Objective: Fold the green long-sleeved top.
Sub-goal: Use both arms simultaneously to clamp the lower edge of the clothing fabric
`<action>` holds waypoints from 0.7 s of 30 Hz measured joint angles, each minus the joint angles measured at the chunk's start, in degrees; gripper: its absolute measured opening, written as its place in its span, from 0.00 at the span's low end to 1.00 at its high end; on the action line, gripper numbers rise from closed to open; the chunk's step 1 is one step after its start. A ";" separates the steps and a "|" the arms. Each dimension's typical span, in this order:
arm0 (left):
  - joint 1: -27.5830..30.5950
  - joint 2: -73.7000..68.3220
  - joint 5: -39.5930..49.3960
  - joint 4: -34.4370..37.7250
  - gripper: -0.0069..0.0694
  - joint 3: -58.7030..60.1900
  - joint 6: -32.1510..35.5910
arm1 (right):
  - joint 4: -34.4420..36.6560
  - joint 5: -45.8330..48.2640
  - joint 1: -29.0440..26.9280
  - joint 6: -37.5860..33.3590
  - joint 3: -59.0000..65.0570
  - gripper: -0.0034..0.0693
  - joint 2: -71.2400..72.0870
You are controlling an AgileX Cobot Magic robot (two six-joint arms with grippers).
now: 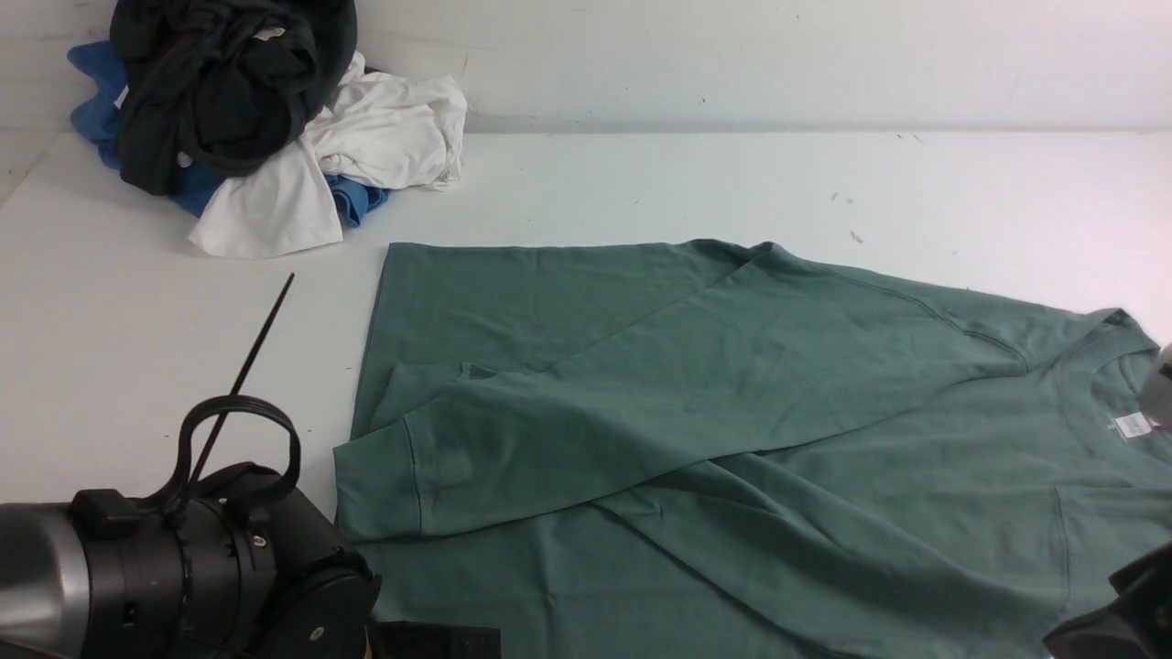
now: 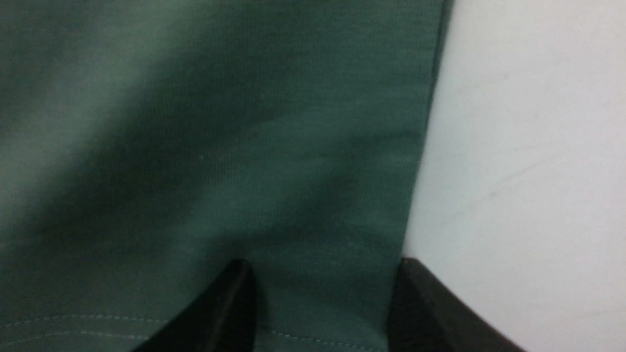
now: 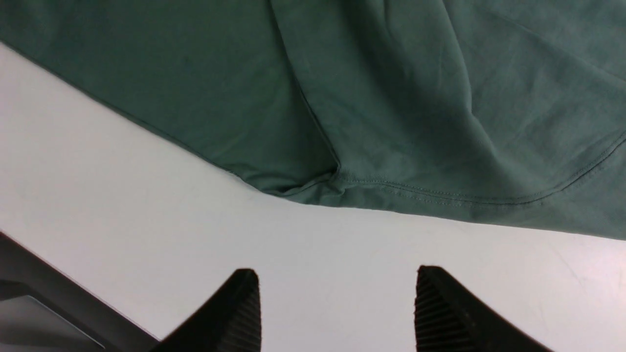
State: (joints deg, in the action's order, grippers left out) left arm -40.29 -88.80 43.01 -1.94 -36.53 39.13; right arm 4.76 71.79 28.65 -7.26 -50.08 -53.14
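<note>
One green long-sleeved top (image 1: pixel 696 394) lies flat on the table (image 1: pixel 641 183), its long axis running left to right: neck and white label (image 1: pixel 1132 425) toward the right, hem toward the left. A sleeve (image 1: pixel 586 430) is folded across the body, cuff pointing left. The left pincer (image 2: pixel 323 264) stands parted over the top's edge. The right pincer (image 3: pixel 335 270) gapes, holding nothing, over the table just beside the cloth.
</note>
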 joint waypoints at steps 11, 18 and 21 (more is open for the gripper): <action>0.07 -0.16 6.63 -3.03 0.10 -0.19 -7.10 | -4.37 0.00 0.00 -1.07 0.07 0.60 -0.15; 4.79 4.89 14.72 -2.73 0.09 1.07 -8.74 | -5.35 0.00 0.00 -5.41 0.11 0.66 -4.50; 9.28 9.02 15.14 -1.91 0.09 1.11 -8.79 | -5.40 -0.77 0.00 -8.79 1.43 0.69 -9.10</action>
State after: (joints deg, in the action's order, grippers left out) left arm -31.01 -79.79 58.15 -3.85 -35.42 30.34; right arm -0.64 71.02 28.65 -16.05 -48.65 -62.24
